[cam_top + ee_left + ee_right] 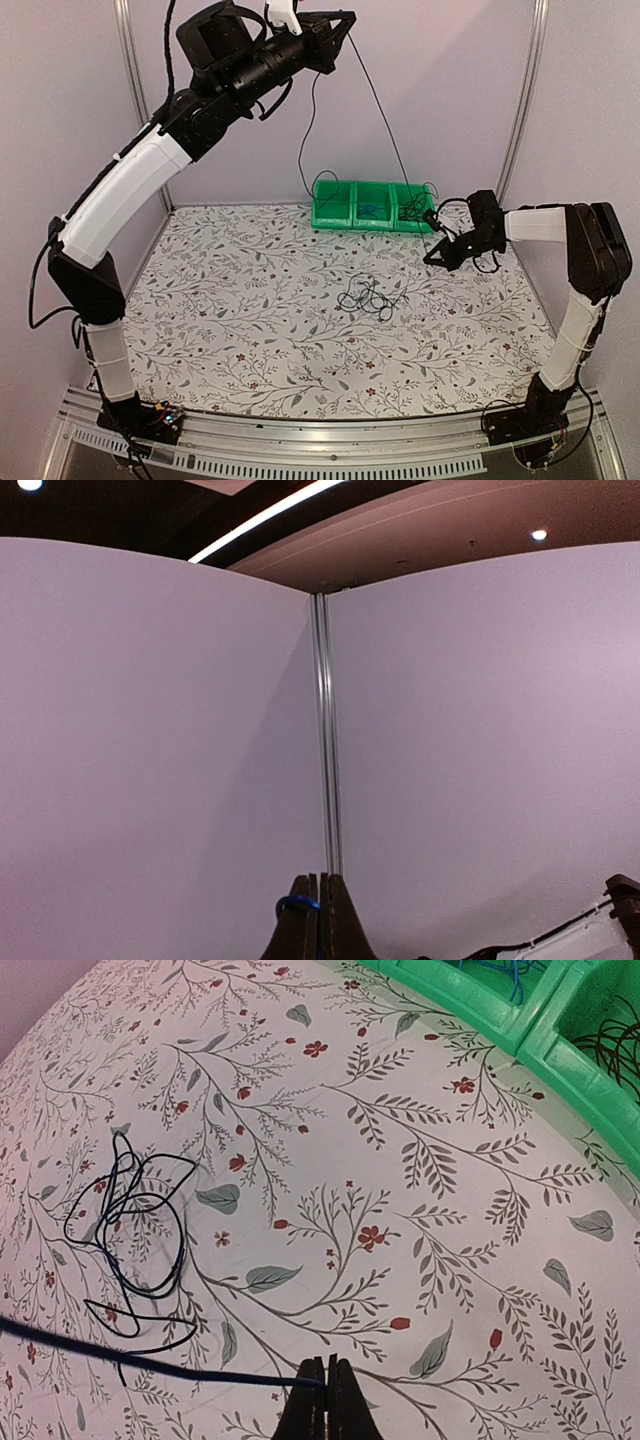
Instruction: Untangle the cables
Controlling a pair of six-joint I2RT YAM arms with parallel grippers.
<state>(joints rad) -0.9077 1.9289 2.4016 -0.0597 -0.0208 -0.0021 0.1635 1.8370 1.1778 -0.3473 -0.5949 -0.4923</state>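
Drawing one blue cable [200, 1371] straight between both arms: that reads as the step in hand.

- Left jaws: pressed together, high above the green bin [350, 224], with a blue loop showing at their side. They pinch the cable's upper part.
- Right jaws: pressed together on the same cable, low over the desk [250, 320], just off the bin's right end.
- The span between them looks taut and straight.
- A slack strand [301, 150] hangs from near the left jaws down to the bin's left end. Cannot tell if it is the same wire.
- The tangle [365, 298] is small, loose, mostly black loops. It lies on the desk on the near side of the bin, apart from it.
- The bin's middle compartment holds blue wire and its right compartment holds black.

Judgement on doing it well:
- The wire is very thin, so a hard pull may slip it through the pinch. Tension should be firm but not stretched.
- In the right wrist view a black end of the tangle lies close under the blue span. Lift the span away from the tangle before any sideways move, so nothing drags along.
- Watch the hanging strand against the bin's wall, where a snag would jerk the pinch.
- Lower the left side gradually toward the bin so the wire coils in without springing out.
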